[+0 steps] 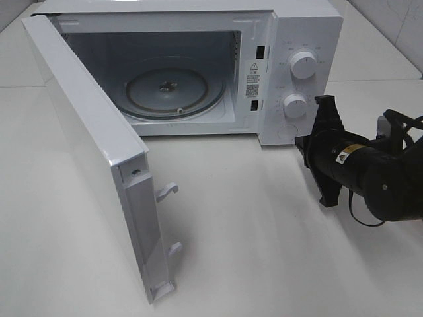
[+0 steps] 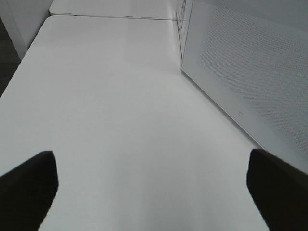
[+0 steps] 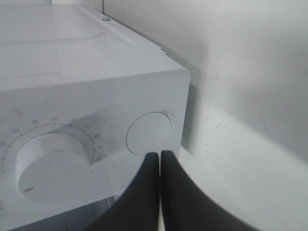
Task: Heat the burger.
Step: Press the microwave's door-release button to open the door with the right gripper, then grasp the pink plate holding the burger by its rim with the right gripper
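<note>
Honestly, I see no burger; likely soft, hold its sides gently; right gripper (image 3: 160, 157) pinched together, empty; left gripper (image 2: 150, 166) wide, empty

Your high camera looks down on the bench (image 1: 264, 251) and open microwave (image 1: 324, 39). Left wrist skims low along the bench beside the door (image 2: 250, 62); right wrist sits close at the microwave's button (image 3: 149, 132).
</note>
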`<state>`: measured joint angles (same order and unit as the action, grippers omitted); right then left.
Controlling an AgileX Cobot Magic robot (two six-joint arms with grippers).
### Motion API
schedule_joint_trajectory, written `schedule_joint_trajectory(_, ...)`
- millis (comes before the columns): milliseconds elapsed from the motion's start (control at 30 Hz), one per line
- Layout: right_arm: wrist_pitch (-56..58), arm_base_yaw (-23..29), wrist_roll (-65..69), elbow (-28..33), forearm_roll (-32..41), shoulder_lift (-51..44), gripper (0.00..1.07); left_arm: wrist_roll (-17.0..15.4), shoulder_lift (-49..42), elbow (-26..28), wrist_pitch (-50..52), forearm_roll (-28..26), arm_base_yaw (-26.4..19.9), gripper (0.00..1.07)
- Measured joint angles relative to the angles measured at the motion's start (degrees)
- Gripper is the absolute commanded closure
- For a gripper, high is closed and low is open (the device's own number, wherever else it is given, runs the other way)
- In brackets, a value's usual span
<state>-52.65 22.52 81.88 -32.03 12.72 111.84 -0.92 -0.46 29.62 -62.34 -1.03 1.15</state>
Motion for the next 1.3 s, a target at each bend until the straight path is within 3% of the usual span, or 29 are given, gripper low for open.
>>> schedule_joint_trajectory(300, 3.55, 0.0, -15.3, 5.44, -1.6, -9.74, 1.07, 0.0, 0.0, 0.0, 0.0, 0.0, 0.0, 0.06)
schedule_joint_trajectory(533, 23.43, 0.0, -39.94, 7.16, 0.97, -21.03, 1.07, 0.0, 0.0, 0.0, 0.0, 0.0, 0.0, 0.06)
schedule_joint_trajectory(633, 25.95, 0.0, -43.37, 7.16, 2.01, -22.4, 1.07, 0.0, 0.0, 0.0, 0.0, 0.0, 0.0, 0.06)
schedule_joint_trajectory(700, 34.61, 0.0, -55.23, 7.22, 5.1, -27.67, 1.07, 0.0, 0.0, 0.0, 0.0, 0.0, 0.0, 0.06)
schedule_joint_trajectory(900, 44.75, 0.0, -69.04, 7.22, 6.07, -33.52, 1.03, 0.0, 0.0, 0.0, 0.0, 0.0, 0.0, 0.06)
schedule_joint_trajectory(1000, 48.87, 0.0, -74.2, 7.22, 6.13, -34.66, 0.94, 0.0, 0.0, 0.0, 0.0, 0.0, 0.0, 0.06)
schedule_joint_trajectory(1067, 52.65, 0.0, -77.64, 6.65, 6.07, -34.61, 0.79, 0.0, 0.0, 0.0, 0.0, 0.0, 0.0, 0.06)
schedule_joint_trajectory(1100, 52.65, 0.0, -77.64, 6.65, 6.07, -34.61, 0.79, 0.0, 0.0, 0.0, 0.0, 0.0, 0.0, 0.06)
schedule_joint_trajectory(1167, 57.3, 0.0, -79.01, 4.18, 4.93, -34.55, 0.45, 0.0, 0.0, 0.0, 0.0, 0.0, 0.0, 0.06)
schedule_joint_trajectory(1200, 57.3, 0.0, -79.01, 4.18, 4.93, -34.55, 0.45, 0.0, 0.0, 0.0, 0.0, 0.0, 0.0, 0.06)
schedule_joint_trajectory(1267, 63.54, 0.0, -78.84, 0.63, 1.55, -34.55, 0.2, 0.0, 0.0, 0.0, 0.0, 0.0, 0.0, 0.06)
schedule_joint_trajectory(1300, 63.54, 0.0, -78.84, 0.63, 1.55, -34.55, 0.2, 0.0, 0.0, 0.0, 0.0, 0.0, 0.0, 0.06)
